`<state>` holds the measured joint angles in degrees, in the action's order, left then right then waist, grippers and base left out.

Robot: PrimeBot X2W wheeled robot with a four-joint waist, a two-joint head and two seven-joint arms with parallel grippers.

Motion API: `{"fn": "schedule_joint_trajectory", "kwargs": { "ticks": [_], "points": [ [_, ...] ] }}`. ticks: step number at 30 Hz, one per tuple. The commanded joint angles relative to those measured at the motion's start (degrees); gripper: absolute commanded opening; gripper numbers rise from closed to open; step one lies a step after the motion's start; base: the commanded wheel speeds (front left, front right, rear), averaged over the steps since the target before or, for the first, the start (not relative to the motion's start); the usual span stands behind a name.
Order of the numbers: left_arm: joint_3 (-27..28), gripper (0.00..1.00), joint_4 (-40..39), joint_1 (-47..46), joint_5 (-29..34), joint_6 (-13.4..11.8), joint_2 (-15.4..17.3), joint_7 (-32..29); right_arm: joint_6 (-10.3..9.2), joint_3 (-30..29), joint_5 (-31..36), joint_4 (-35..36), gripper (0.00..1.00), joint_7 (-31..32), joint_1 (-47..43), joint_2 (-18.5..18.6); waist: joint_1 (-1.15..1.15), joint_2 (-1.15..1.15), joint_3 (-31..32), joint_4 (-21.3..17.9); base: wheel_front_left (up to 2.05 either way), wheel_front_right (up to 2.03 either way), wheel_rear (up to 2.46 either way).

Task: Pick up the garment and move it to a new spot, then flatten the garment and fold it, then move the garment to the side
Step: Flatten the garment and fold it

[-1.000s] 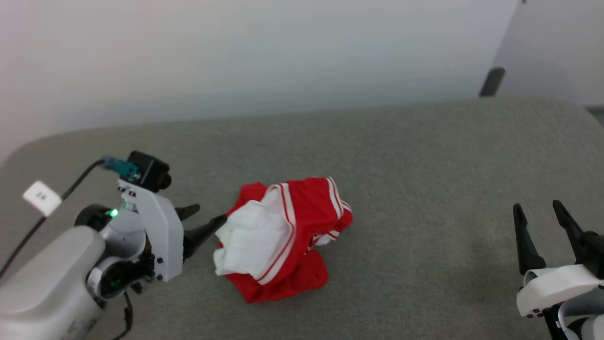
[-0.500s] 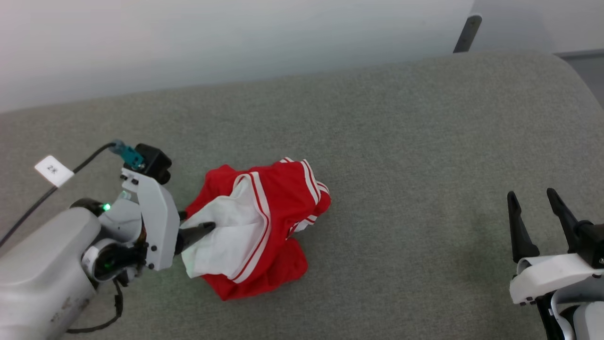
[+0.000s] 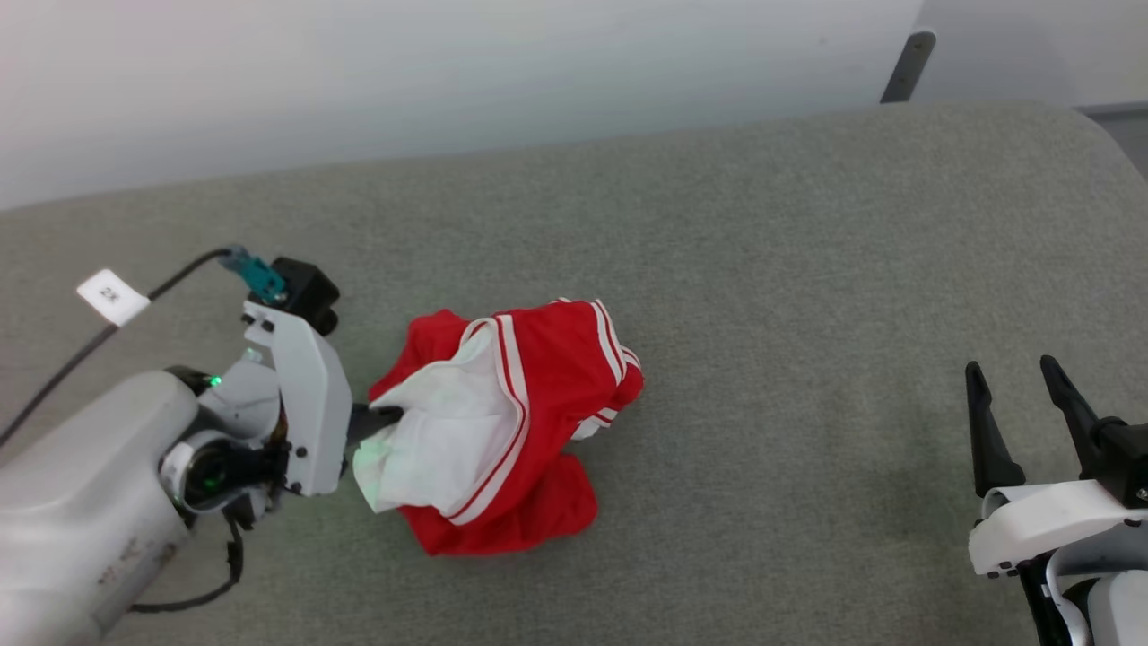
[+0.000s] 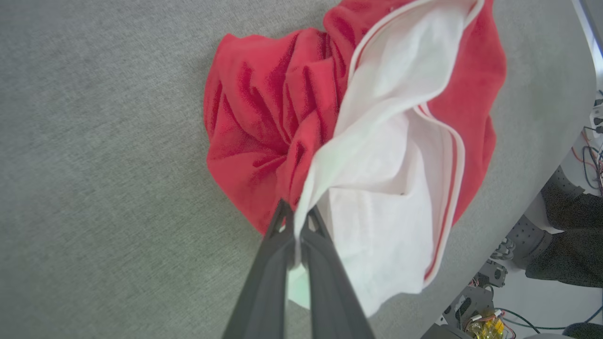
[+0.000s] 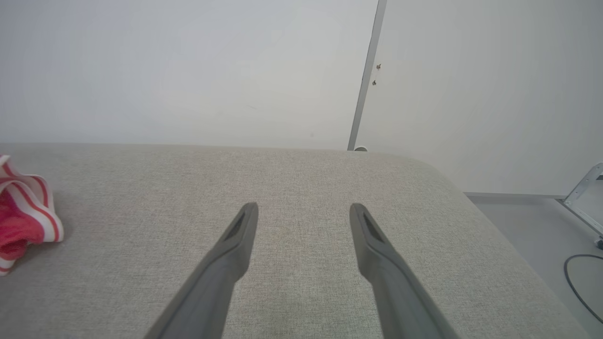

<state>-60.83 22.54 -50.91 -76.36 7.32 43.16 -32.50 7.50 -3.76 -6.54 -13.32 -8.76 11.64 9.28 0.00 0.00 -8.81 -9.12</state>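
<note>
The garment (image 3: 529, 404) is a crumpled red jersey with a white sleeve and red-and-white striped trim, bunched left of centre on the grey padded table (image 3: 762, 269). My left gripper (image 3: 387, 415) is at its left edge, shut on the white sleeve fabric. In the left wrist view the two dark fingers (image 4: 271, 263) pinch the fold where white meets red on the garment (image 4: 386, 155). My right gripper (image 3: 1018, 399) stands open at the lower right, well away from the cloth, with nothing between its fingers (image 5: 226, 263). The striped edge of the garment (image 5: 26, 212) shows at the far left of the right wrist view.
A pale wall runs behind the table, with a dark post (image 3: 906, 56) at the back right. The table's rounded right edge drops to the floor (image 5: 527, 221). A black cable with a white tag (image 3: 112, 296) trails from my left wrist.
My left gripper pushed into the garment's white sleeve and closed on it; the cloth has bunched slightly. The head camera shifted. The right gripper stayed open and sank a little.
</note>
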Motion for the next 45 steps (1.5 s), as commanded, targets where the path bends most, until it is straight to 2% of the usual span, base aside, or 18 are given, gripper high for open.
{"fn": "schedule_joint_trajectory", "kwargs": {
  "ticks": [1, 7, 19, 26, 27, 28, 29, 35, 45],
  "points": [
    [-0.11, 0.0, 0.41, -0.59, -0.73, 0.19, 0.31, 0.03, -0.02, -0.42, 0.08, -0.03, 1.0, -0.1, -0.03, 0.16, 0.0, 0.0, 0.8, 0.73, 0.0, 0.0, 0.0],
    [0.49, 0.0, 2.22, -1.42, -2.02, 0.18, 1.42, 0.74, -0.02, -1.18, 0.41, 0.22, 1.0, 0.53, -1.54, 0.27, 0.0, 0.0, 3.28, 2.93, 0.0, 0.0, 0.0],
    [2.04, 0.0, 7.51, 2.98, -3.94, -0.75, 7.34, 3.07, -0.02, -2.06, 0.56, 1.53, 1.0, 1.68, -3.8, -0.26, 0.0, 0.0, 6.11, 6.04, 0.0, 0.0, 0.0],
    [1.76, 0.0, 10.39, 8.02, -6.04, -0.25, 6.09, 5.72, -0.02, -1.95, 0.18, 2.36, 1.0, 2.12, -4.19, -0.51, 0.0, 0.0, 6.09, 6.53, 0.0, 0.0, 0.0],
    [1.64, 0.19, 10.64, 8.44, -6.03, -0.24, 5.81, 6.14, -0.01, -1.95, 0.14, 2.44, 1.0, 2.18, -4.23, -0.48, 0.0, 0.0, 6.05, 6.55, 0.0, 0.0, 0.0],
    [1.56, 0.65, 10.83, 8.81, -6.03, -0.21, 5.49, 6.55, -0.02, -1.88, 0.05, 2.48, 1.0, 2.24, -4.23, -0.45, 0.0, 0.0, 6.0, 6.55, 0.0, 0.0, 0.0],
    [1.48, 1.0, 11.04, 9.06, -6.13, -0.13, 5.16, 6.9, -0.02, -1.82, -0.04, 2.52, 1.0, 2.34, -4.24, -0.39, 0.0, 0.0, 5.95, 6.54, 0.0, 0.0, 0.0],
    [0.42, 1.0, 10.92, 8.02, -4.84, 0.1, 4.94, 5.76, -0.02, -1.81, -0.01, 3.12, 1.0, 2.88, -4.24, 0.11, 0.0, 0.0, 6.41, 6.43, 0.0, 0.0, 0.0],
    [-2.22, 1.0, 3.54, 5.67, -1.67, -0.17, 5.98, 1.71, -0.02, -2.31, 0.11, 3.73, 1.0, 3.49, -5.51, 0.23, 0.0, 0.0, 8.68, 6.07, 0.0, 0.0, 0.0]
  ]
}}
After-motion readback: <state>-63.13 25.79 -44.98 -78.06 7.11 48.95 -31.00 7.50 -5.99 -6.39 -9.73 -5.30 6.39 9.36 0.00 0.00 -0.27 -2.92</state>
